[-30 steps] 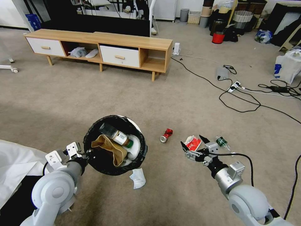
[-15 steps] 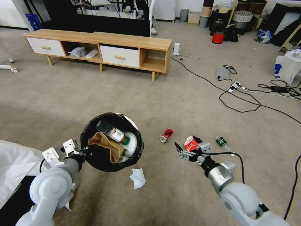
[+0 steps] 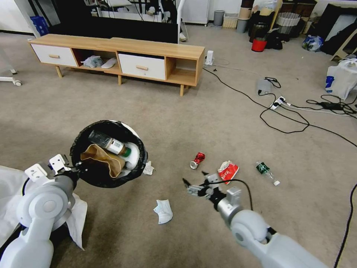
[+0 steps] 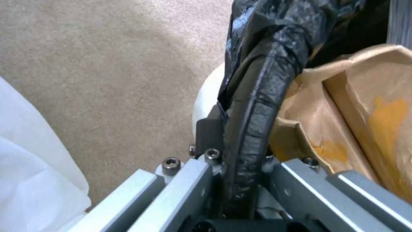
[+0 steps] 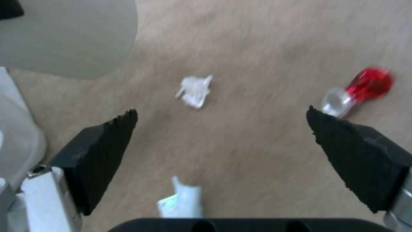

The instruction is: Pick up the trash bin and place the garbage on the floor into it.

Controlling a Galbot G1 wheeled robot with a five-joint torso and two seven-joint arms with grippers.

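Bin [image 3: 108, 153]: held off the carpet [image 3: 178, 115] at my left, bottle and brown paper bag [image 3: 101, 159] inside; my right gripper [image 3: 193, 183] spread empty between can [image 3: 197, 160] and flat tissue [image 3: 163, 211].

Left wrist: left gripper [image 4: 240, 180] clamped on black-lined rim.

Right wrist: crumpled tissue [image 5: 194, 90] ahead; best centred between the fingers [image 5: 103, 151] before descending. Cables [image 3: 282, 119] well clear.

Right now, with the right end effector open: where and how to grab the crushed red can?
Grip the crushed can across its dented red middle, coming from above. It lies flat on the carpet, silver end toward the robot, nothing touching it. The open right end effector hangs just short of it.
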